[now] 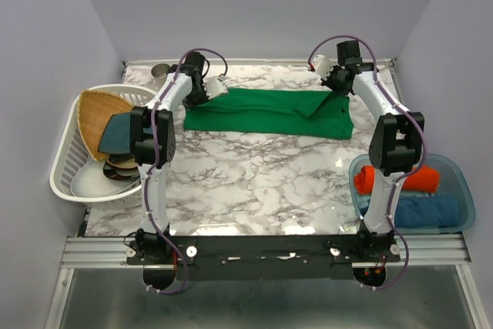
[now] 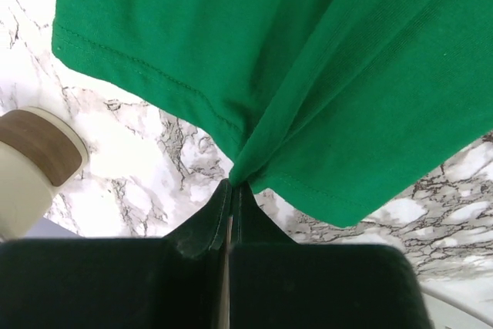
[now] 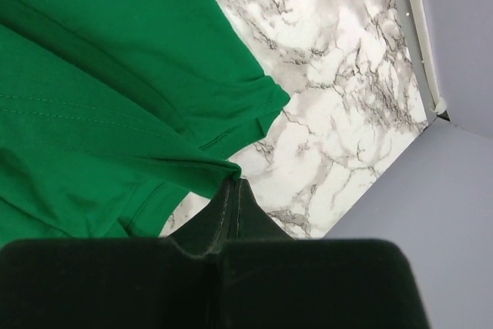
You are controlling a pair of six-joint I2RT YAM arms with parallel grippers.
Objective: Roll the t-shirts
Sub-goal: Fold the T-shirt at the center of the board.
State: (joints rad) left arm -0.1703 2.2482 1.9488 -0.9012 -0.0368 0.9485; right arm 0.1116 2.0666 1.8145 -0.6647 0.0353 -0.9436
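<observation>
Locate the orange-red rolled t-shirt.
Top view, right side of the table: the orange-red t-shirt lies in the blue bin, on the far side of the blue t-shirt.

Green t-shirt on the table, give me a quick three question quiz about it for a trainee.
1. True or false: the green t-shirt is already rolled into a bundle.
2. What does the left gripper pinch? A) a wicker tray B) the shirt's edge C) nothing
3. Fill in: the orange-red bundle lies in the clear blue ____.
Key: 1 false; 2 B; 3 bin.
</observation>
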